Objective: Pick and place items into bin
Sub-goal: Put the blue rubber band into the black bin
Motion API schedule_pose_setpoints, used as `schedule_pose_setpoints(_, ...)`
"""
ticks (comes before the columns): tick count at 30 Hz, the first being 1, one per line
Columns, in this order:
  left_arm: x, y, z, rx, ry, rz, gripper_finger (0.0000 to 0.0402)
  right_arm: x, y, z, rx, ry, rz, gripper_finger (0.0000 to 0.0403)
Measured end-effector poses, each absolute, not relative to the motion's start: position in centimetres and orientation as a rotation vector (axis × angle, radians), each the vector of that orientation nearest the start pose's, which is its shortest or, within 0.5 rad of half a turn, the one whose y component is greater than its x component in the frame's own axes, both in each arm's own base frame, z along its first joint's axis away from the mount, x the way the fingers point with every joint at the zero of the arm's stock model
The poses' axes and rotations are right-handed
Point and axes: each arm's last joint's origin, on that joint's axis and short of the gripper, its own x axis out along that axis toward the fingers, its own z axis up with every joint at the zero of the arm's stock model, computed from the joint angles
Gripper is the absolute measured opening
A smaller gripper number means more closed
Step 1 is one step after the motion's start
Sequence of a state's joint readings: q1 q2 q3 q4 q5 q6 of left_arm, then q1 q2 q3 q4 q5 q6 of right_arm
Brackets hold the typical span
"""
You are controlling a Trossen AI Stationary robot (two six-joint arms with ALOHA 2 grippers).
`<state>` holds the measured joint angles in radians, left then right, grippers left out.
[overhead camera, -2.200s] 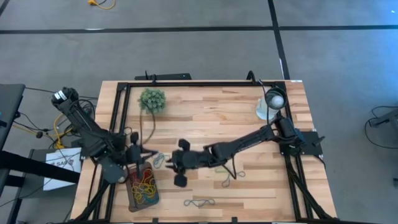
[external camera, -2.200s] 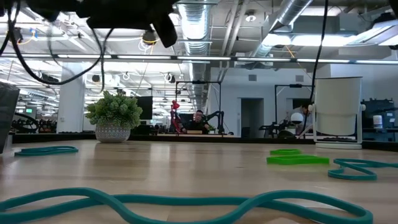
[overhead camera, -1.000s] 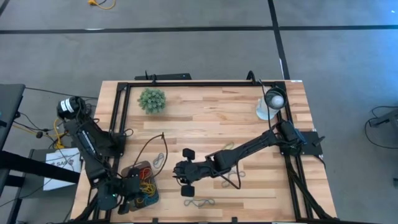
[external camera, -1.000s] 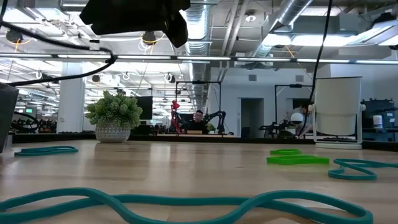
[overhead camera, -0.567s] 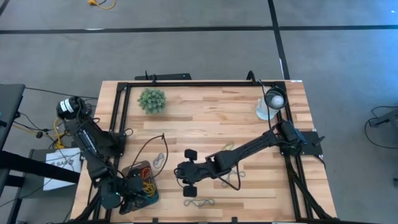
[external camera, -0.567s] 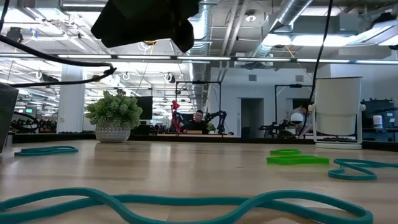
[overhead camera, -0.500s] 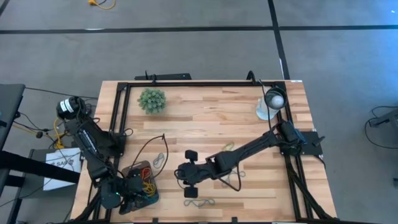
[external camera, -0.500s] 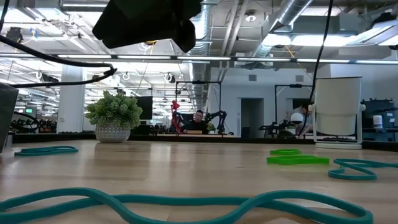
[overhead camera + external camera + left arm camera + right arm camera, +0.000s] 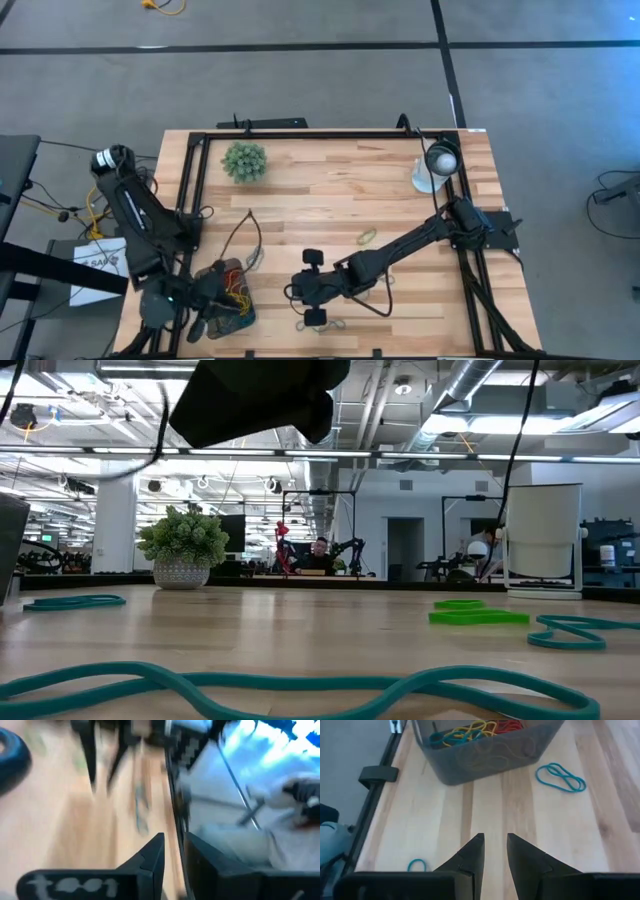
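The bin (image 9: 232, 283) is a dark grey translucent tray near the table's near-left corner, holding red, yellow and green bands (image 9: 470, 731). Loose bands lie flat on the wood: a teal one (image 9: 560, 776) beside the bin, a small teal one (image 9: 416, 865), a teal one (image 9: 320, 325) by the near edge and a yellow-green one (image 9: 366, 237). My right gripper (image 9: 296, 291) hovers right of the bin, pointing at it, fingers part open and holding nothing (image 9: 495, 840). My left gripper (image 9: 205, 318) is at the bin's near-left side, part open and holding nothing; its wrist view is blurred.
A fuzzy green plant ball (image 9: 245, 160) stands far left and a white lamp-like object (image 9: 437, 165) far right. A black metal frame (image 9: 195, 170) edges the table. A black cable (image 9: 240, 235) loops over the wood near the bin. Bare wood lies in the middle.
My right gripper has moved toward the table's near edge and slightly right, still facing the bin. My left arm has swung, carrying its gripper a little toward the near-left corner beside the bin. The cable loop has shifted with it.
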<state>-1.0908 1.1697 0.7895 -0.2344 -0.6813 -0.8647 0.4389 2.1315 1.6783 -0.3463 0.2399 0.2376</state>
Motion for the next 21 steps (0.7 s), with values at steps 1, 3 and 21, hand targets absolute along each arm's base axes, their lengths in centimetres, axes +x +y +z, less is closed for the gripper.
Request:
schedule_pose_setpoints(1, 13.0, -20.2, 26.8, -0.336, 0.476, -0.181, 0.006, 43.1, 19.4, 20.5, -0.046, 0.774, 0.091, 0.0076)
schedule_pose_setpoints(3, 13.5, -19.7, 28.3, -0.297, 0.427, -0.16, 0.0059, 42.6, 19.1, 21.1, -0.066, 0.802, 0.067, 0.0076)
schedule_pose_setpoints(21, 20.0, -8.6, 28.1, -0.201, 0.804, 0.287, 0.0058, 30.8, 12.4, 37.6, -0.267, 0.692, -0.266, 0.0076)
